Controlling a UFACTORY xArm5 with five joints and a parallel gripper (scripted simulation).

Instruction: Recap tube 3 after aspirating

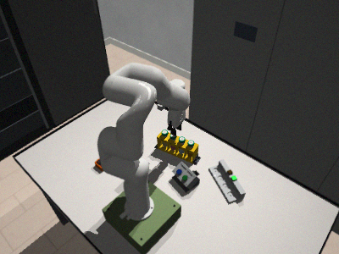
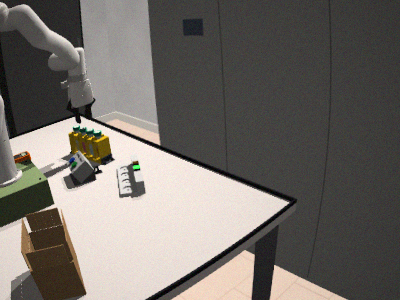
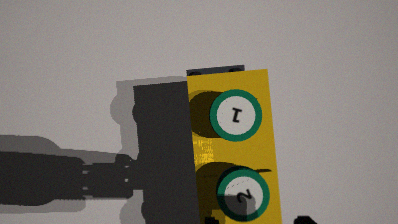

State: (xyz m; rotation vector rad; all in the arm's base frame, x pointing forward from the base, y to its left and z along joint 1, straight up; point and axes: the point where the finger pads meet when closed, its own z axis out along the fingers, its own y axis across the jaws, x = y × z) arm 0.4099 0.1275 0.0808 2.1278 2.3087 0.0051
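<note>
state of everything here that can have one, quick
gripper: open, holding nothing, above the tubes
cap 1: on its tube
cap 2: on its tube
green lamp: lit
amber lamp: off
cap tray: no cap seen in it
cardboard box: flaps open
</note>
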